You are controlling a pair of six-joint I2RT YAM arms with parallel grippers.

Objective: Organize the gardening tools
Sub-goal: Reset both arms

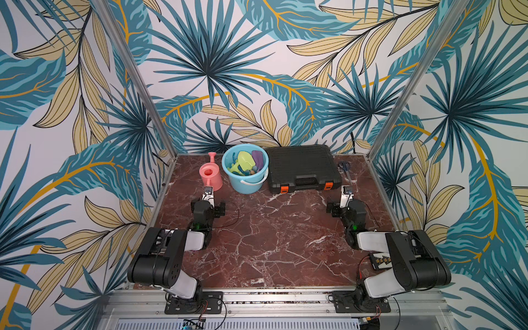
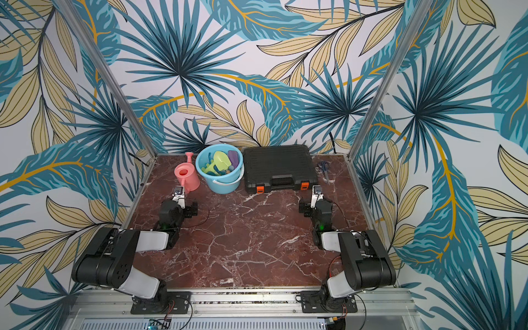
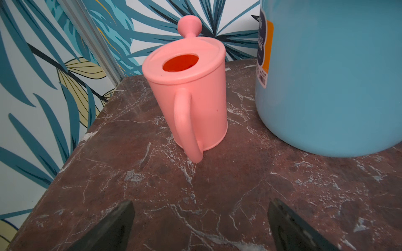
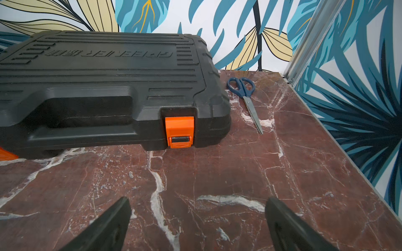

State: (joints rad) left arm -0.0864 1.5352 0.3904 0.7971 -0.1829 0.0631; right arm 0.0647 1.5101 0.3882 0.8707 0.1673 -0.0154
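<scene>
At the far end of the table, close to the back wall, a pale blue bucket stands upright with small toy tools piled inside. A lime trowel and a purple scoop lean blade-up against its far side. The blue and green pieces lower down are too tangled to tell apart.

A pink watering can stands upright just left of the bucket, its spout toward the wall and its handle toward the arms. In the left wrist view a strip of bare table shows between their bases.

To the bucket's right lies a closed black case, flat, with its two orange latches facing the arms. A pair of scissors lies flat right of the case, blades together, handles toward the wall.

The left pincer sits low over the table in front of the watering can, jaws spread wide and holding nothing. The right pincer is likewise spread and empty, facing the case's right-hand latch.
</scene>
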